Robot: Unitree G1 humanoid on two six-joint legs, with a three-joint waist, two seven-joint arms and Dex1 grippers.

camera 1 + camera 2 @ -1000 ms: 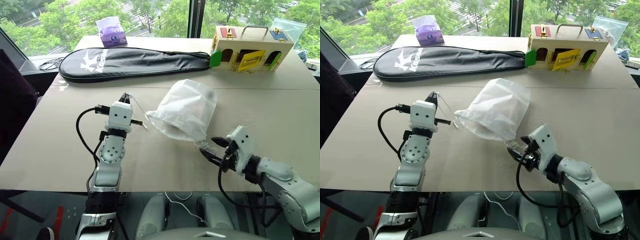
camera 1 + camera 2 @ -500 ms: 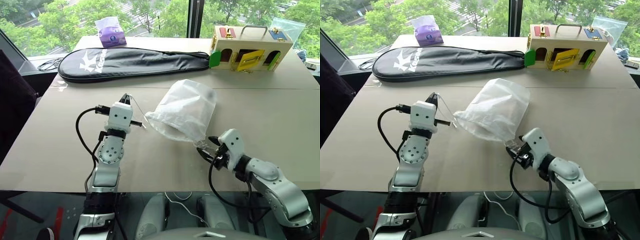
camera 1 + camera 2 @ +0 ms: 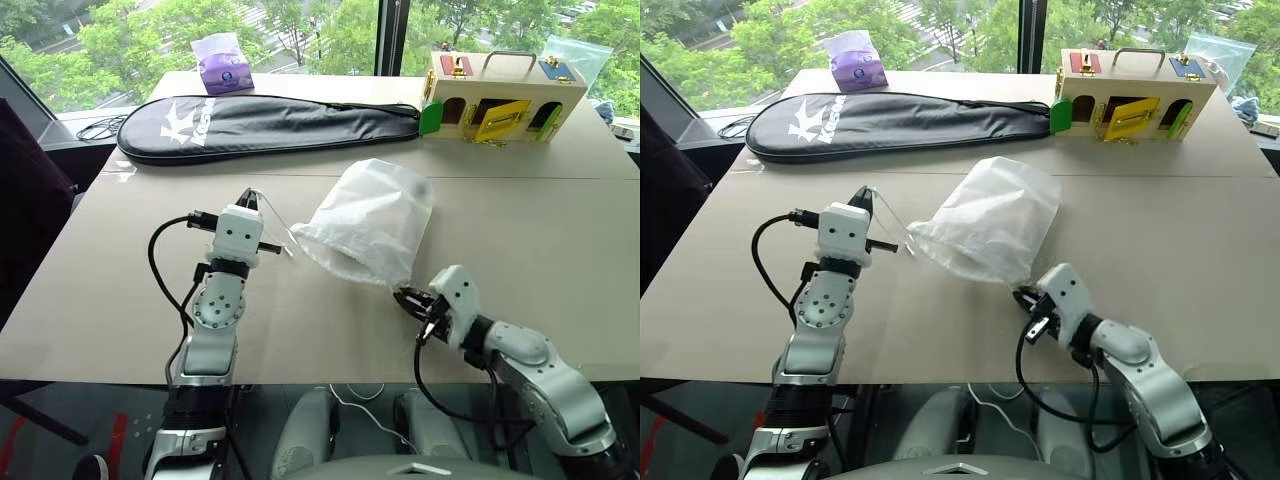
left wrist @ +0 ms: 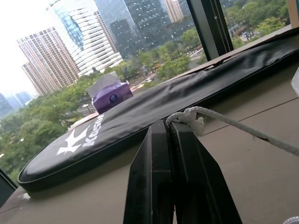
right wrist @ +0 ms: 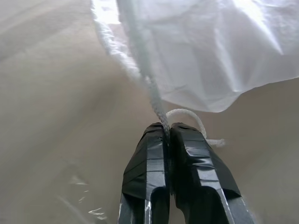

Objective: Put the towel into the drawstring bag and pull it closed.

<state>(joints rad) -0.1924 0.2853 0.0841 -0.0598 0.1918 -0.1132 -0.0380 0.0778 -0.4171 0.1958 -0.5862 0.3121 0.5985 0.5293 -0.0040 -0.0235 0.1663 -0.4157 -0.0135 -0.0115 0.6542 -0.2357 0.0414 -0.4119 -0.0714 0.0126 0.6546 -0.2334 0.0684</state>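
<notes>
left gripper [image 4: 169, 128] is pinched tight on one cord [image 4: 224, 120], right gripper [image 5: 167, 133] is clamped on the other cord [image 5: 150, 91] at the mouth of the drawstring bag [image 3: 372, 222] mid-table, towel apparently inside, so only the closing pull looks left.

**Table layout**

Drawstring bag [image 3: 370, 228] lay mid-table [image 3: 560, 240], between left gripper [image 3: 250, 200] and right gripper [image 3: 408, 298]. Racket case [image 3: 260, 120] lay behind it, tissue pack [image 3: 222, 63] behind that. Wooden box [image 3: 503, 96] stood far right.
</notes>
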